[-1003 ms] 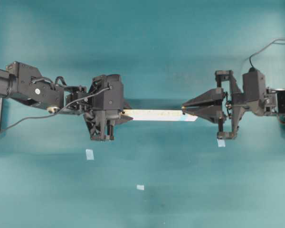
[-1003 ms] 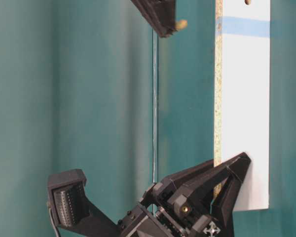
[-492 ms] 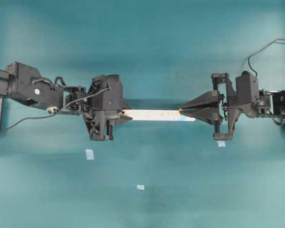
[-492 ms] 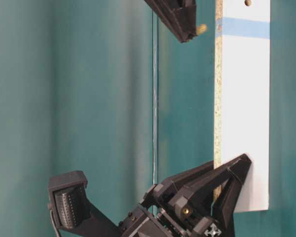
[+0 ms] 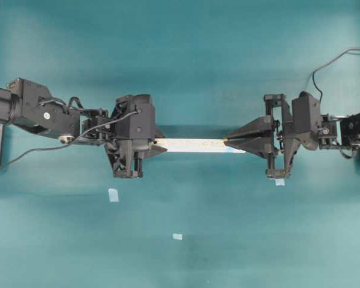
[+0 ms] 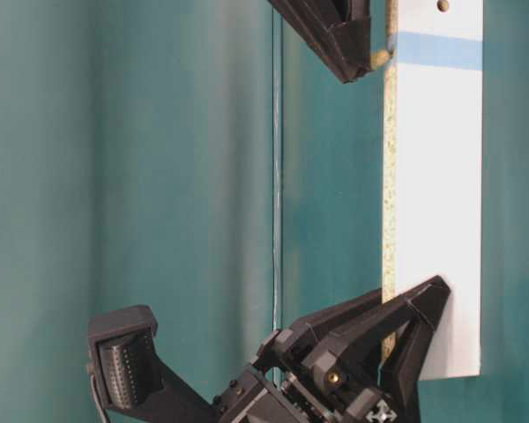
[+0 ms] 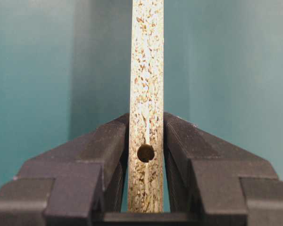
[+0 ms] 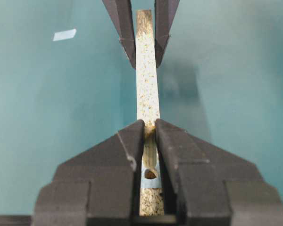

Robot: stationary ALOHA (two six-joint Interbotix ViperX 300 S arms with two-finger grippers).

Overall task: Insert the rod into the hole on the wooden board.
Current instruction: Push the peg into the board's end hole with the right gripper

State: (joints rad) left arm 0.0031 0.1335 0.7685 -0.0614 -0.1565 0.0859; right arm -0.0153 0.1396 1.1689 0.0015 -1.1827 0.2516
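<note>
Wooden board: you have it held on edge, standing on the table, its long axis running straight from one arm toward the other. In the overhead view the narrow speckled face is up and it lies left to right; in the table-level view its broad white side faces the camera.
Left tool: clamped on the board's left end, one finger on each white side. In your left wrist view the speckled face stands between the fingers, with an unmarked dark hole just at the grip.
Right tool: jaws together on the rod, tips over the board's right end. In the right wrist view the fingers sit close on either side of the rod above the speckled face.
Rod: a short tan peg sticking out of the right tool's tip. Its long axis lies across the board's length, the free end pointing at the speckled face. In the table-level view that end is at the board's edge, level with the blue band; you cannot tell there whether it touches.
Hole: the one with the light-blue mark, near the board's right end. In the right wrist view it is open and dark, with the rod just beside it, not inside.
Tape squares: pale-blue bits lying on the table, well apart from the board.
</note>
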